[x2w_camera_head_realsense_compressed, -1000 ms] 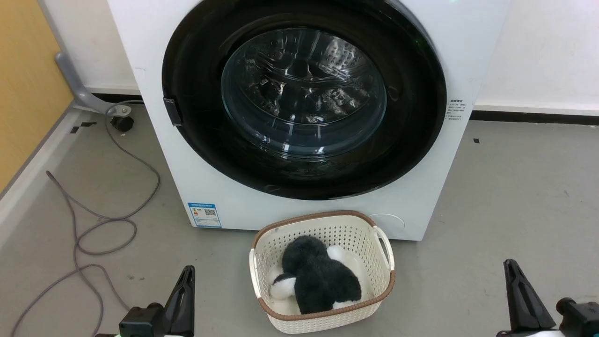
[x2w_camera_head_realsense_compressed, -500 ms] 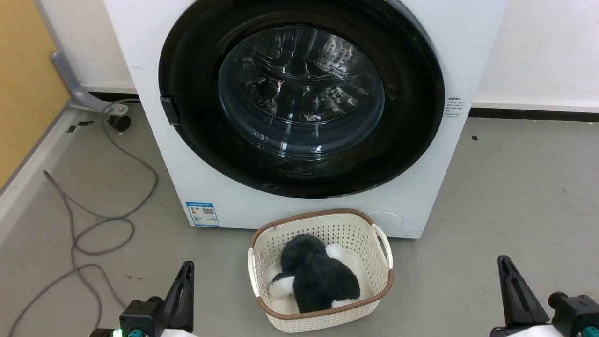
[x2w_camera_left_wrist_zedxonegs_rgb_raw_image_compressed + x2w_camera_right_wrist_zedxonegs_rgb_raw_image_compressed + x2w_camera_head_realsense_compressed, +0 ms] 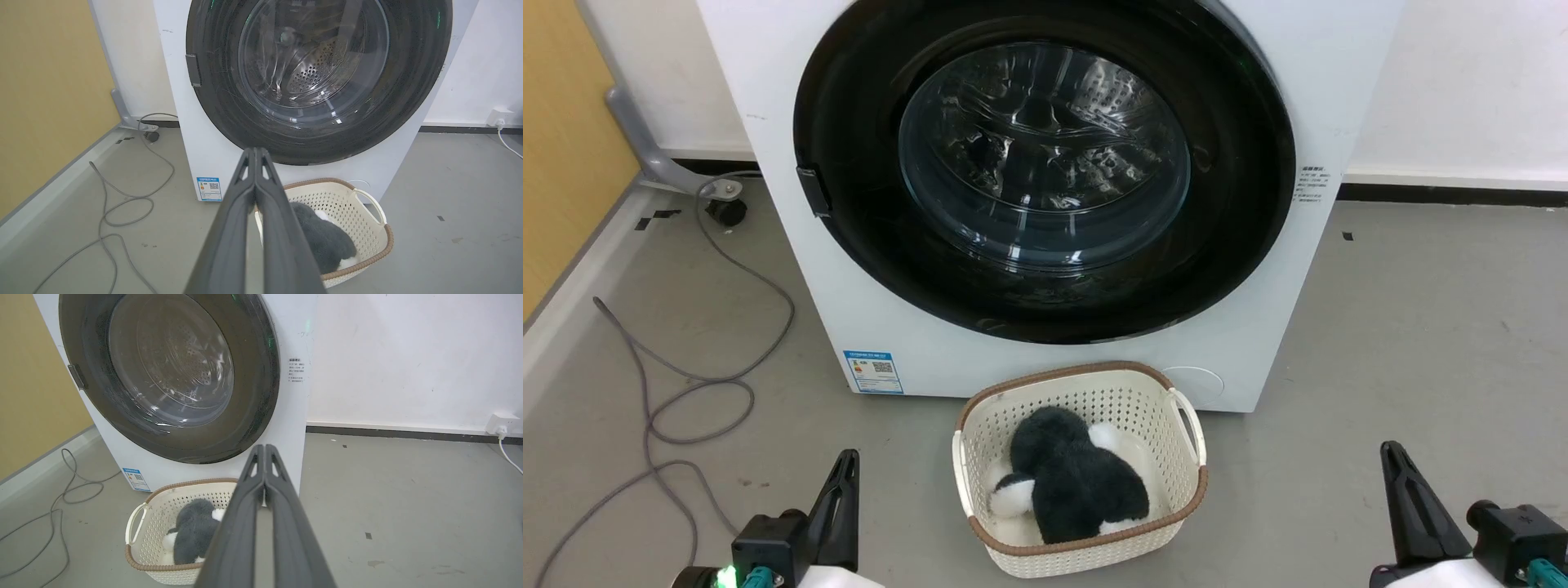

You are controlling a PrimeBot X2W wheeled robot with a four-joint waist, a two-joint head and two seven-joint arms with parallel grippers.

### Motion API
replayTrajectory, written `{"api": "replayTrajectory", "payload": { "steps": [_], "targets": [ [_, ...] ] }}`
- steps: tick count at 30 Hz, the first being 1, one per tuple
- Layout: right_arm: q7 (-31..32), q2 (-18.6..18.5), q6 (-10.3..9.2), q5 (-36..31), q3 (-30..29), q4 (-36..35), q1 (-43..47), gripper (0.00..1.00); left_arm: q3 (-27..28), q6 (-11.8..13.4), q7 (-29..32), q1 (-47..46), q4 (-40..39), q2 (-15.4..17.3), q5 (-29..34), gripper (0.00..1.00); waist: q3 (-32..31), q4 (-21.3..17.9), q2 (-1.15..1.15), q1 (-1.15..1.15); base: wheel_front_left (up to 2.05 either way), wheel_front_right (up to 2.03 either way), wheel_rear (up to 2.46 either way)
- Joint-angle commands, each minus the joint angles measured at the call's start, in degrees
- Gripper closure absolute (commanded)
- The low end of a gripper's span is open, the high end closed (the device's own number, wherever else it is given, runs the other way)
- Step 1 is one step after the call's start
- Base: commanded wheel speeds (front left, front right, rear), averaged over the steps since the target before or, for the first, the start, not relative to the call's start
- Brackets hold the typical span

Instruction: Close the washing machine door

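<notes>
Washing machine door is sitting flush on the washing machine, ahead of and above both arms. Left gripper and right gripper are hanging low, jaws clenched empty, neither clearly nearer.

Left claw and right claw — long tapering dark-grey fingers, slotted near the tips; black wrist blocks, teal fittings, seemingly a green light.

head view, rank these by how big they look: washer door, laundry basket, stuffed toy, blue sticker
1. washer door
2. laundry basket
3. stuffed toy, lying inside the basket
4. blue sticker
The gaps are wide, so nearness to the camera changes nothing.
</notes>
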Motion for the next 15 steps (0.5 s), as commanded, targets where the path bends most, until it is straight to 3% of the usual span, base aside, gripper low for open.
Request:
{"api": "replayTrajectory", "payload": {
  "steps": [1,15],
  "targets": [
    [0.3,0.1,-0.02,-0.4,0.3,-0.4,-1.2,1.00,0.2,0.3,0.4,-1.1,-0.4,-0.3,0.6,1.00,0.0,0.0,0.00,0.00,0.00,0.00,0.00],
    [1.6,0.2,-0.02,-1.3,1.1,-0.5,-2.1,1.00,0.5,0.5,2.0,-1.7,-1.2,-0.4,1.4,1.00,0.4,-0.4,0.00,0.00,0.00,0.00,0.00]
  ]
}}
